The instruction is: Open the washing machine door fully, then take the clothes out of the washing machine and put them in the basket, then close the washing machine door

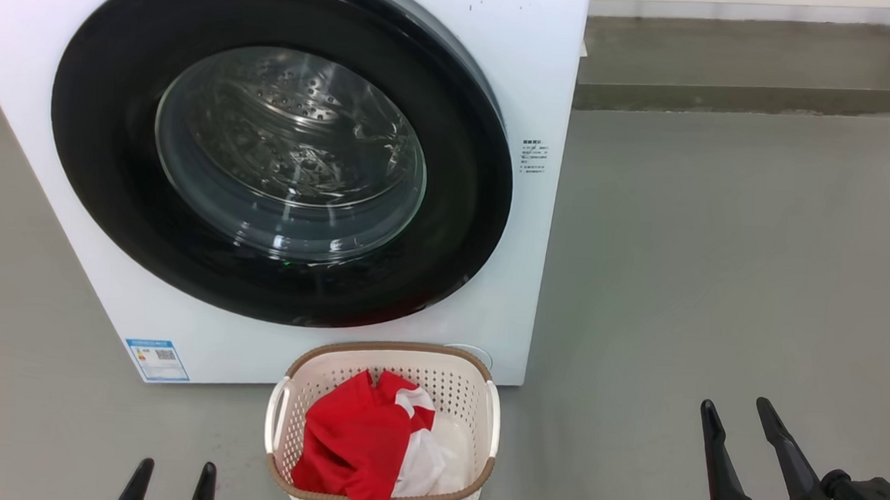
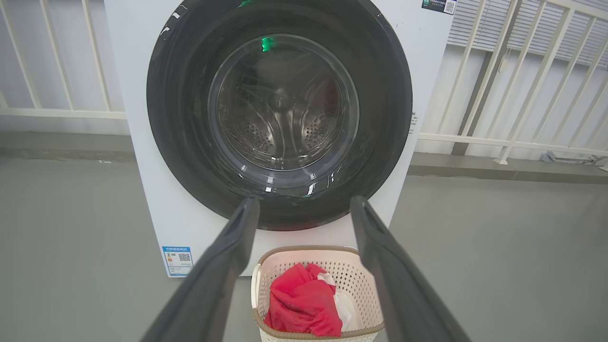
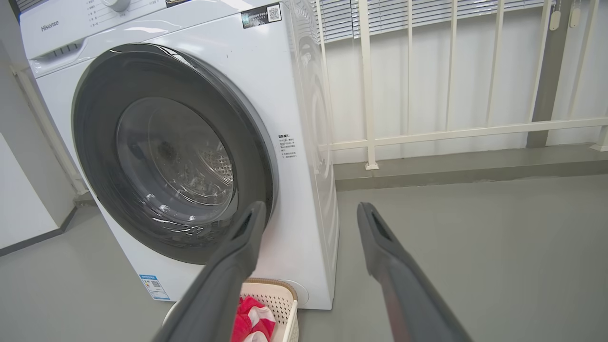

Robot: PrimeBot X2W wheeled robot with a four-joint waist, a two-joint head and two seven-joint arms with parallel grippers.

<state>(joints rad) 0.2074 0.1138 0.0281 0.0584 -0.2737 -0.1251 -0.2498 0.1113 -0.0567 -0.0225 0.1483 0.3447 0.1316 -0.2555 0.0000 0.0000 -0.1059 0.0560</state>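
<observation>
The white washing machine (image 1: 533,70) fills the upper left of the head view. Its round black-rimmed door (image 1: 109,183) lies shut flat against the front, and the steel drum shows through the clear window. On the floor in front stands the cream basket (image 1: 481,414), holding the red and white clothes (image 1: 360,438). My left gripper (image 1: 172,474) is open at the bottom edge, left of the basket, nothing between its fingers. Well to the basket's right, my right gripper (image 1: 736,411) is open and holds nothing. Basket (image 2: 354,270) and clothes (image 2: 301,304) lie beyond the left fingers (image 2: 228,256).
Grey floor (image 1: 722,259) stretches to the right of the machine. A white railing (image 3: 451,133) on a low grey kerb runs behind and to the right. A blue label (image 1: 158,359) sits low on the machine's front.
</observation>
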